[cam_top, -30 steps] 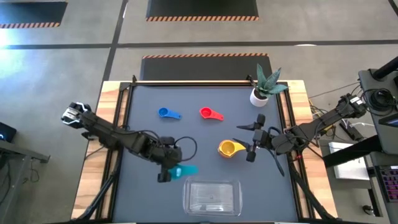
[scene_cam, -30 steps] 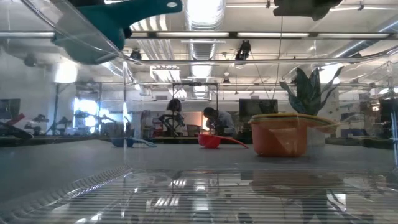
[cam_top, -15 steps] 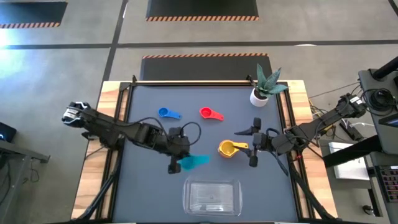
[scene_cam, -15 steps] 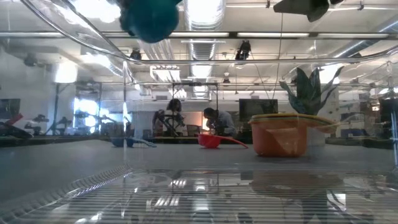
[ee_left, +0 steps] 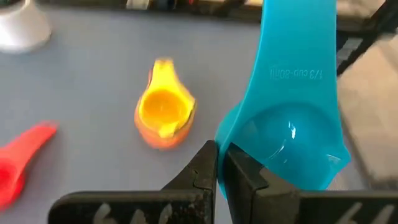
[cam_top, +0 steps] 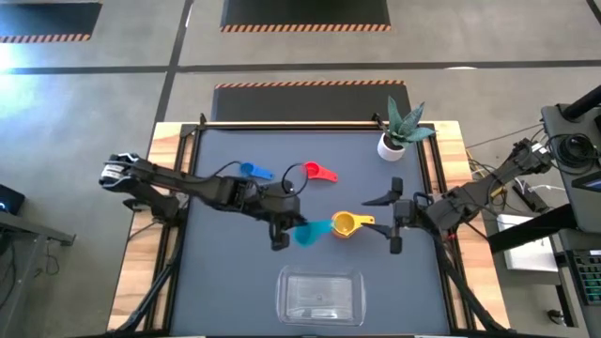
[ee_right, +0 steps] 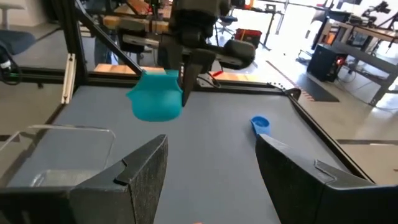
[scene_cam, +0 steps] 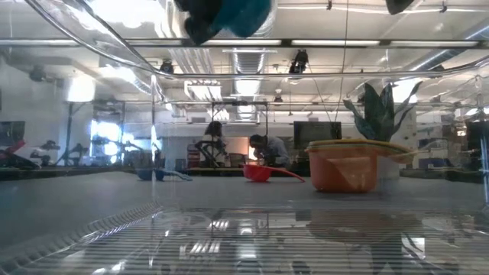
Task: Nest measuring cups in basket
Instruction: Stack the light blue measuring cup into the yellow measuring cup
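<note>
My left gripper (cam_top: 279,235) pinches the light, stiff teal cup (cam_top: 310,232) by its rim, likely slippery, while my right gripper (cam_top: 394,219) waits wide open.

Teal cup (cam_top: 310,232), yellow cup (cam_top: 345,223), red cup (cam_top: 313,171)

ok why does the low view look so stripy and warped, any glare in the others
Low view: the camera looks through the clear basket, whose wall bends the ceiling lights and whose floor shows stripes. Left wrist view: the teal cup, clamped in the left hand, carries a small glare spot. High view: even light, faint reflections on the basket.
</note>
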Tool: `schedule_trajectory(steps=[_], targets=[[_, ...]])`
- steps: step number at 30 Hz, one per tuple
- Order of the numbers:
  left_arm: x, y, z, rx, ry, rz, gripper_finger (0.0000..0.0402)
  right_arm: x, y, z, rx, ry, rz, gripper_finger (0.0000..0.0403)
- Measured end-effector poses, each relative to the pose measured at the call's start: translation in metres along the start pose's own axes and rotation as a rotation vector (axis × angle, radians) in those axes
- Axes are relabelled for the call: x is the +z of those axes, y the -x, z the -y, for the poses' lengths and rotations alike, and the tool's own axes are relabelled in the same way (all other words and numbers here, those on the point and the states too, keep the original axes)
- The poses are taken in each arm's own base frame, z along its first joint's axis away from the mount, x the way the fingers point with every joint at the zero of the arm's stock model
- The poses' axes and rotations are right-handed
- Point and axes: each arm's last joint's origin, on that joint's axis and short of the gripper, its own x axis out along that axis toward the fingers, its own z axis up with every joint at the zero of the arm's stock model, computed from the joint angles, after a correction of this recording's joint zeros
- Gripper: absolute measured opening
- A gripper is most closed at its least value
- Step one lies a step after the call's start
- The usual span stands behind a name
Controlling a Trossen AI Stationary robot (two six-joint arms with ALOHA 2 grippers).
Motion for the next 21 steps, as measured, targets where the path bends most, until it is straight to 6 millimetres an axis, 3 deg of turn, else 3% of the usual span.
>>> schedule_trajectory(steps=[6, 16, 21], targets=[[0.003, -0.028, -0.015, -0.045, -0.026, 0.027, 0.0, 0.001, 0.001, 0.0, -0.006, -0.004, 0.006, 0.0233], [0.019, -0.096, -0.052, -0.078, -0.061, -0.029, 0.0, 0.004, 0.009, 0.0, 0.004, 0.006, 0.035, 0.0233], [0.019, -0.124, -0.072, -0.042, -0.03, -0.143, 0.0, 0.005, 0.012, -0.002, 0.011, 0.019, 0.043, 0.0233]])
